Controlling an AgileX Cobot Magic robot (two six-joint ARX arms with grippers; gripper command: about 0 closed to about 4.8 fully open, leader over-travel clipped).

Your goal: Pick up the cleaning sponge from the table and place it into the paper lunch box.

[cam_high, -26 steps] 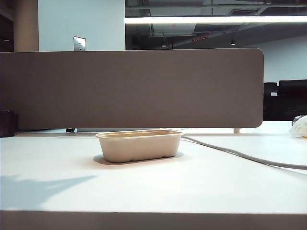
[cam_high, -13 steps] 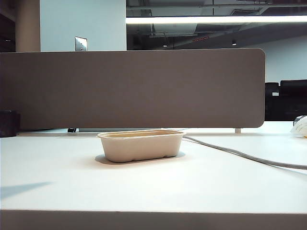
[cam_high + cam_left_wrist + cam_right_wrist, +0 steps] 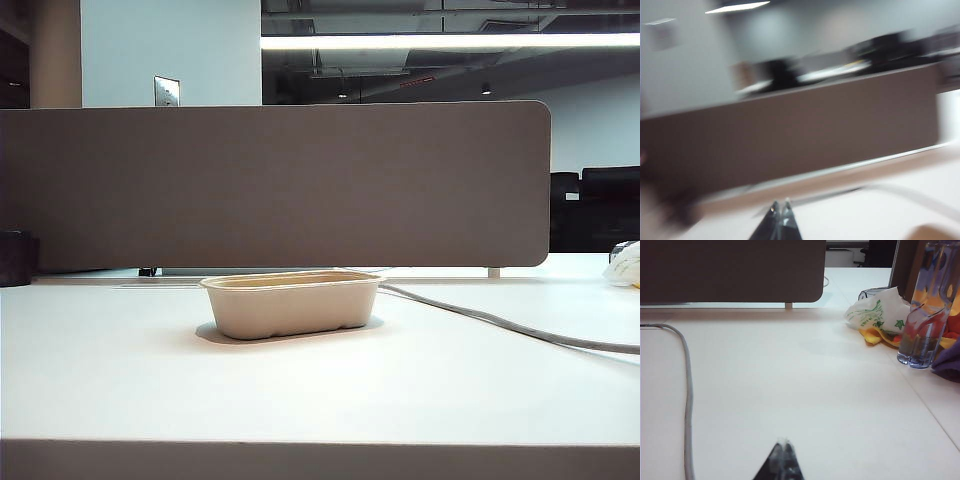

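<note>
The paper lunch box point(image 3: 290, 308), a shallow beige tray, stands on the white table point(image 3: 400, 390) a little left of the middle. From this low angle its inside is hidden. The cleaning sponge shows in no view. Neither gripper appears in the exterior view. In the blurred left wrist view my left gripper point(image 3: 780, 204) is shut with nothing between its tips, above the table and facing the divider. My right gripper point(image 3: 784, 442) is also shut and empty, low over bare table.
A brown-grey divider panel point(image 3: 280, 185) runs along the back of the table. A grey cable point(image 3: 500, 322) trails from behind the box to the right, also seen as the cable point(image 3: 688, 390). A plastic bag point(image 3: 875, 310) and a clear bottle point(image 3: 927, 305) stand at the far right.
The arm's shadow on the table at the exterior view's left has shrunk and gone. The box has not moved.
</note>
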